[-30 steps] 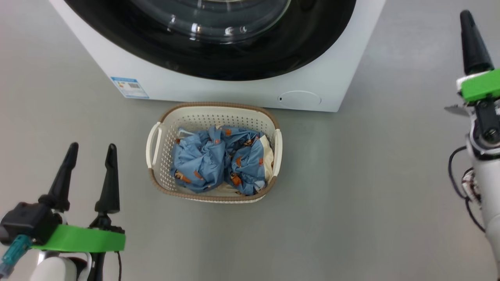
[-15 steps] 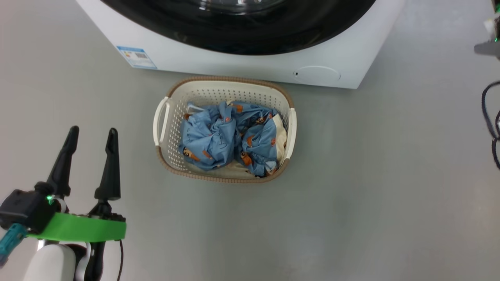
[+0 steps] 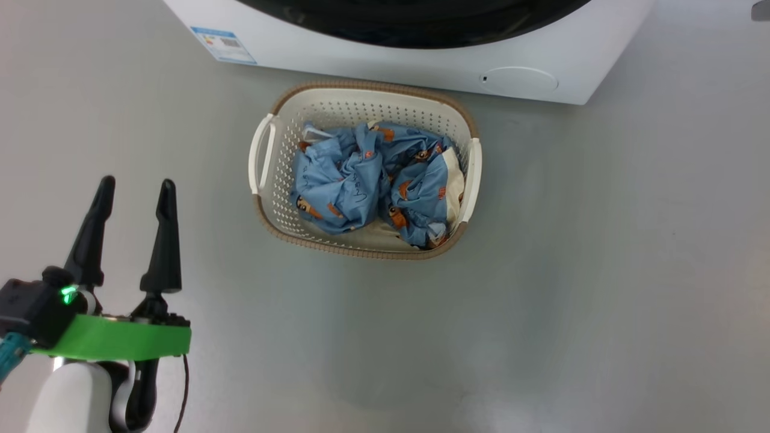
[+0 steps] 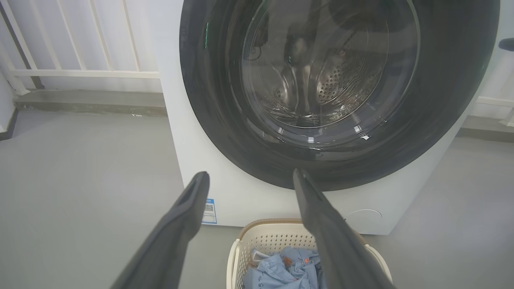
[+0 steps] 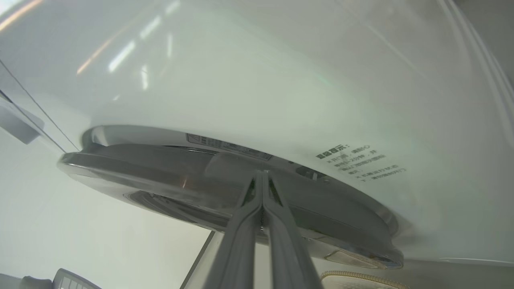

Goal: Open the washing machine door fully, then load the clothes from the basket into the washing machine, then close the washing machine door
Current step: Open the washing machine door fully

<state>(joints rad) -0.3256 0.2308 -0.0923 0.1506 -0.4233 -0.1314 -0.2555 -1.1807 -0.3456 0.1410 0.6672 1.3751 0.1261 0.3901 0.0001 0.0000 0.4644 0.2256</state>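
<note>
Head view: basket (image 3: 272, 198) of clothes (image 3: 367, 180) sits on the floor right by the washer (image 3: 421, 66), and the left gripper (image 3: 137, 182) has its fingers spread, empty. Right wrist view (super close): the right gripper (image 5: 262, 173) has its fingers pressed together at the closed door (image 5: 160, 168) edge.

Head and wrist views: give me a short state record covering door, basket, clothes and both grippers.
door: looks shut against the machine
basket: on the floor, just in front of the machine
clothes: crumpled, all in the basket
left gripper: open, empty, over the floor left of the basket
right gripper: fingers shut together, tips at the door's edge, contact unclear
stage: door not yet opened, nothing loaded
</note>
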